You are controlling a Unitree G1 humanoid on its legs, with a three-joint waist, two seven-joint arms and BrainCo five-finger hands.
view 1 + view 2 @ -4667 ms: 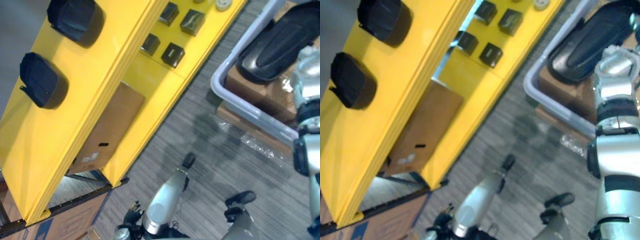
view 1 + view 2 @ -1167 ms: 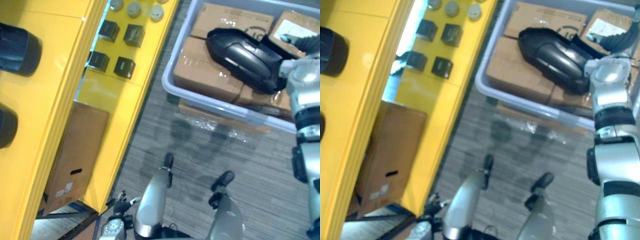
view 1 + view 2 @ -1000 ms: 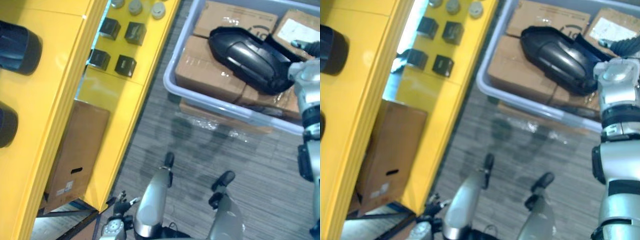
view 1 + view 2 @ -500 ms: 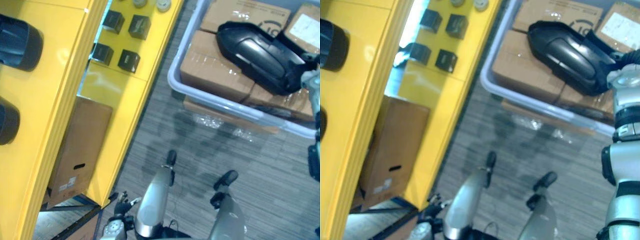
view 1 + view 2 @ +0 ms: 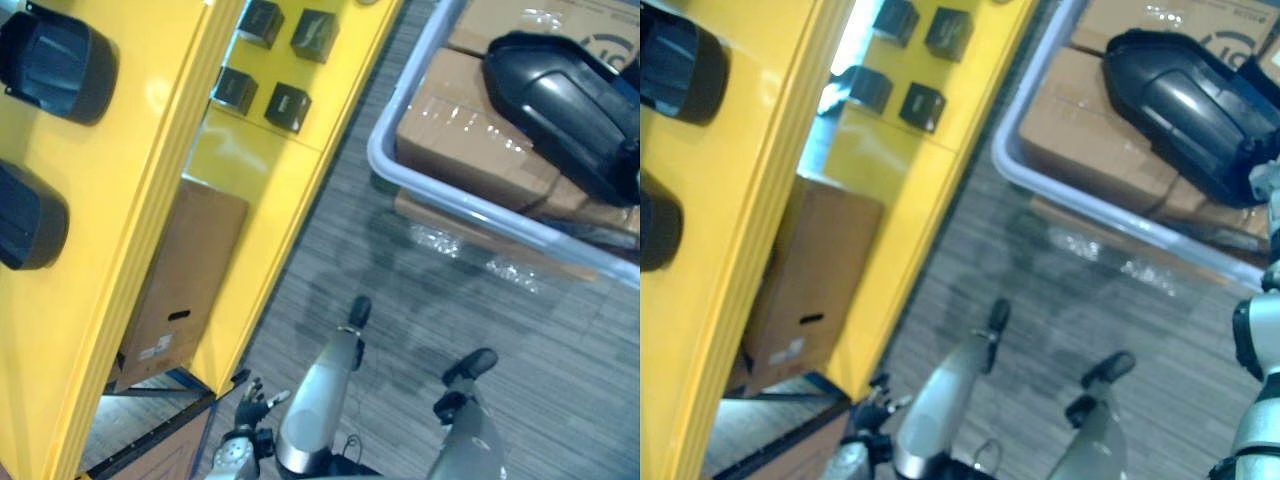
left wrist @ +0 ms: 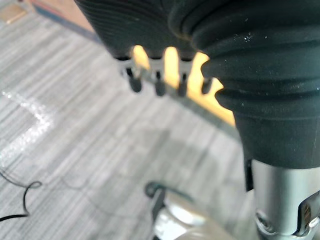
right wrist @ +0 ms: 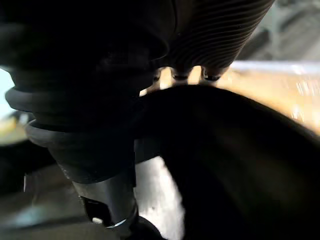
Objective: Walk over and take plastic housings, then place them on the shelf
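Logging left to right: one plastic housing (image 5: 55,65) and a second housing (image 5: 25,215) sit apart on the top board of the yellow shelf (image 5: 130,250). We see small black boxes (image 5: 287,105) on a lower board and a brown carton (image 5: 185,280) beside them. The left hand (image 5: 250,408) hangs low by the shelf foot over grey carpet (image 5: 400,280), slack, spread and empty. A grey bin (image 5: 450,190) holds cardboard boxes (image 5: 470,130) with a large black housing (image 5: 560,100) lying on them. The right hand (image 7: 215,35) is close over that large housing; we cannot tell whether it grips.
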